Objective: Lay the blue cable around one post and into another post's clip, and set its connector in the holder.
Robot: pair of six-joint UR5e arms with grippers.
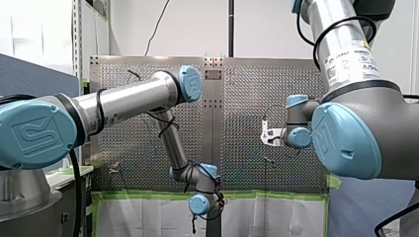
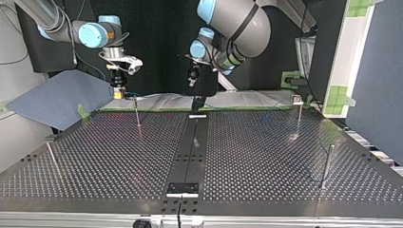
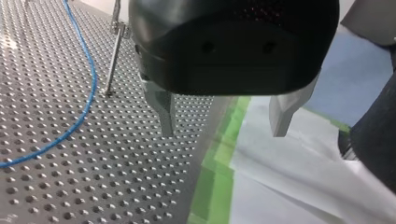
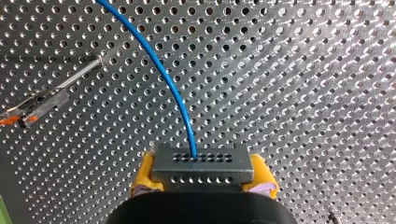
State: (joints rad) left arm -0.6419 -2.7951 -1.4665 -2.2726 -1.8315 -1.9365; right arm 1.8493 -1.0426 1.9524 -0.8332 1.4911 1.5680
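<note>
Two grippers: my right gripper (image 4: 203, 182) clamps yellow pads (image 4: 140, 179) on the grey connector (image 4: 203, 164), blue cable (image 4: 161, 74) arcing off it over the perforated table (image 4: 303, 93). My left gripper (image 3: 224, 119) gapes wide, empty, above the table edge and green tape (image 3: 210, 186).

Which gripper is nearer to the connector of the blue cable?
Right. My right gripper holds the connector between its yellow pads. My left gripper hangs open above the edge of the table, away from it.
</note>
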